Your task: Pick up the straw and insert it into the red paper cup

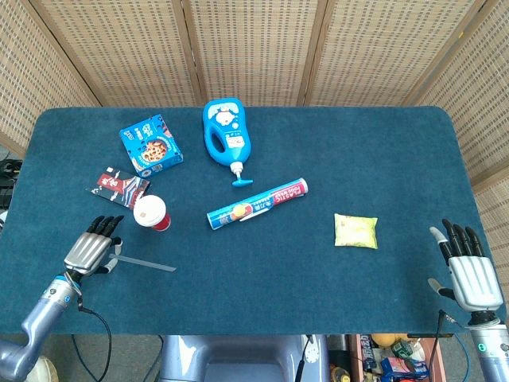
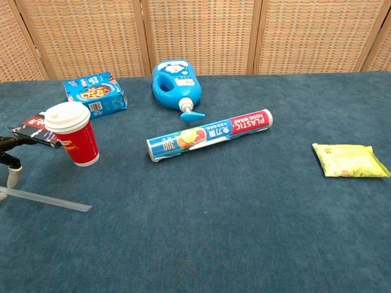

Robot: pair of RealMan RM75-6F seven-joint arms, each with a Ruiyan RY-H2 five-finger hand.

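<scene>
Thin clear plastic straw flat on blue cloth table, one end at left hand, grip indeterminable; right hand spread, empty; lidded red paper cup upright nearby; lifting and insertion outstanding.

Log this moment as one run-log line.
phase: grasping straw | left hand at its end | right hand idle, open | red paper cup upright, lidded

The straw is a clear, thin tube — it lies flat on the blue table cloth near the front left edge, pointing slightly down to the right. Its left end is at the left hand. The red paper cup stands upright just behind the straw, apart from it — it has a white lid and white print on its side.
</scene>
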